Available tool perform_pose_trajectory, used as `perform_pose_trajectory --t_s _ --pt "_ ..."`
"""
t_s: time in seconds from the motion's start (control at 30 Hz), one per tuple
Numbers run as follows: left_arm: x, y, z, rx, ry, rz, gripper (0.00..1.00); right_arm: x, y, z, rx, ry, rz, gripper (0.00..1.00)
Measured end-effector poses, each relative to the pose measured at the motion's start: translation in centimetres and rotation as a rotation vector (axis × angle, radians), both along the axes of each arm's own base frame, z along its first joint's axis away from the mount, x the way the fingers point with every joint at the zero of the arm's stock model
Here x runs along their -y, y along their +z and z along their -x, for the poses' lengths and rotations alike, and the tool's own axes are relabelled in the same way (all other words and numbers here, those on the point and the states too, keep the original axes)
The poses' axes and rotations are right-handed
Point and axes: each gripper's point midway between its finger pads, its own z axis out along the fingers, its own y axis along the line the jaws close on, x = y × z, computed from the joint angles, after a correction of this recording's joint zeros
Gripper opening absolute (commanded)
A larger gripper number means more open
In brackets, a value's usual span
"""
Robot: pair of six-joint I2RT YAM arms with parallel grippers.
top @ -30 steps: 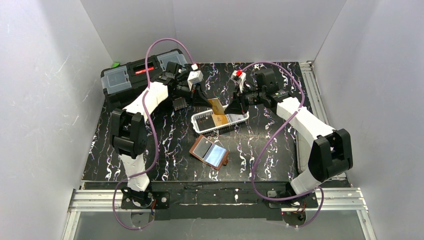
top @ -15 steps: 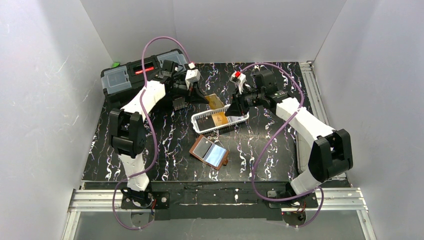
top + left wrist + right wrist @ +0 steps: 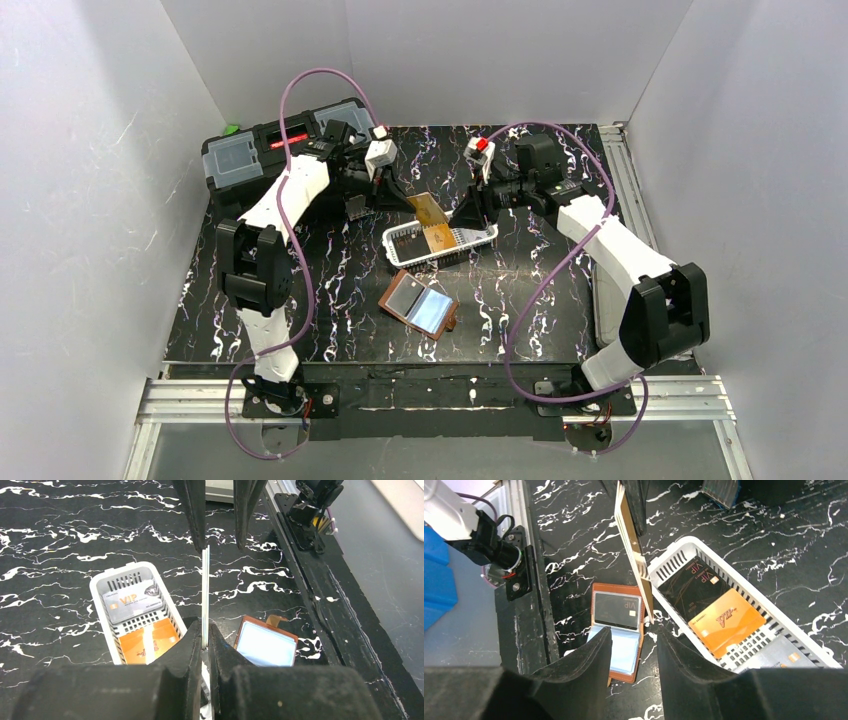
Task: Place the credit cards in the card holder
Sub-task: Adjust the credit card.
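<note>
Where a second earlier both arms had pinched the gold card (image 3: 633,555) between them above the white basket (image 3: 674,560), the right gripper (image 3: 634,636) had now let go. Its fingers stood spread, one on each side of the card's lower corner and touching nothing. The left gripper (image 3: 204,630) was clamped narrow on the opposite end, so the card hung on edge above the basket in that grip alone. Seen edge-on it might have been two cards pressed together, but that could not be told. The card holder (image 3: 420,303) lay open on the table just in front of the basket, sleeves up, one sleeve seemingly already filled. A dark card (image 3: 686,587), an orange card (image 3: 724,620) and a whitish card (image 3: 781,652) lay flat in the basket. The handover looked unfinished, with the right gripper still at the card, probably to close on it again. Most of the task remained.
</note>
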Motion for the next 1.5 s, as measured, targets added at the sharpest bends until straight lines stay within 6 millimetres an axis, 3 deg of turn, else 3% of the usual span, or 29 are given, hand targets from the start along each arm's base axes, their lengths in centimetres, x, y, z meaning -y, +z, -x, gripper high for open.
perform_pose_trajectory --t_s 0.23,0.47,0.87,1.03,1.27,1.5 --pt "-0.3 0.1 1.4 -0.020 -0.028 -0.007 0.00 -0.4 1.2 0.4 0.037 0.046 -0.041 0.47" --pt "-0.2 1.0 1.2 0.021 -0.071 -0.001 0.00 -0.9 2.7 0.6 0.054 0.090 -0.079 0.46" --pt "-0.4 0.6 2.7 -0.022 -0.115 -0.010 0.00 -1.8 1.7 1.1 0.004 0.135 -0.078 0.43" --pt "-0.5 0.7 2.8 -0.025 -0.116 -0.010 0.00 -2.4 1.3 1.6 -0.008 0.153 -0.064 0.32" --pt "-0.4 0.7 2.9 -0.027 -0.119 -0.012 0.00 -2.7 0.9 1.8 -0.025 0.167 -0.054 0.03" --pt "-0.4 0.6 3.0 -0.026 -0.122 -0.016 0.00 -2.6 0.8 2.0 -0.033 0.176 -0.052 0.01"
